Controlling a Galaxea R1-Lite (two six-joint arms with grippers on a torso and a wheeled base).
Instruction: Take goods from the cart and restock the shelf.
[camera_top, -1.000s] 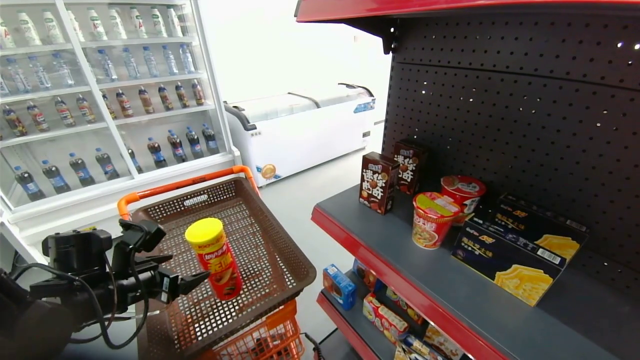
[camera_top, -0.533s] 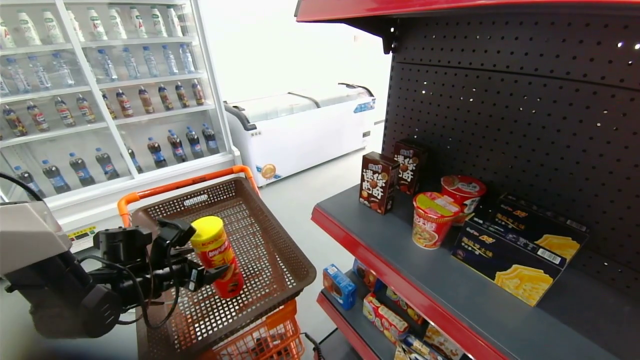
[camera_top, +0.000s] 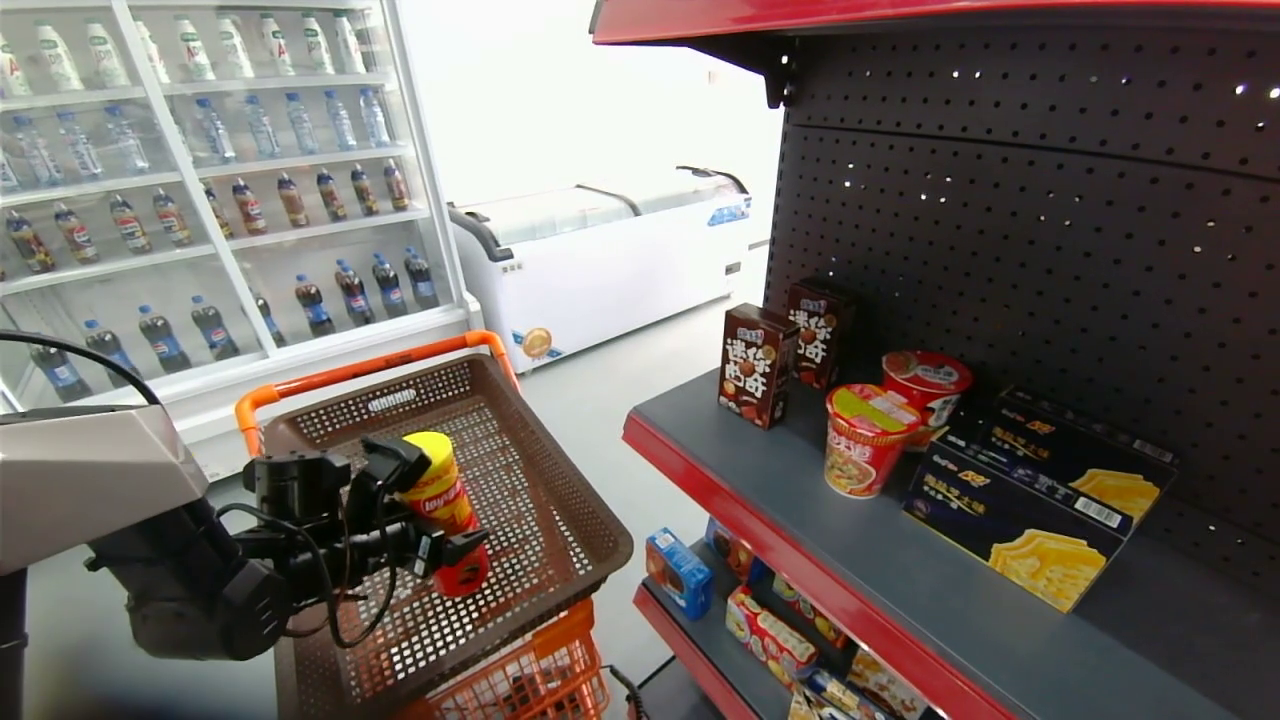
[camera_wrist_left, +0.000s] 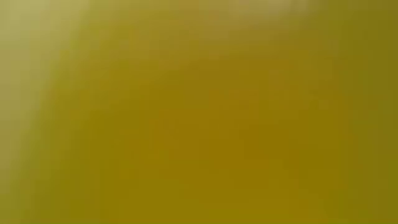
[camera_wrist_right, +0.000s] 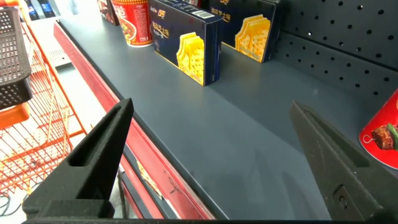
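Over the cart basket (camera_top: 545, 470), my left hand (camera_top: 452, 515) sits around the tilted chip can (camera_top: 440, 497); I cannot tell whether it grips. A loose hold could let the smooth can slip or topple on lifting, or clip the rim. Above the shelf (camera_top: 780, 500), my right hand (camera_wrist_right: 210, 106) hangs wide open, empty.

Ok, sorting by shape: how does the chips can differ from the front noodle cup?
The chips can is tall, straight-sided; the noodle cup squat, tapered. The chips can leans in the basket; the noodle cup stands upright on the shelf. Both are red, yellow-lidded.
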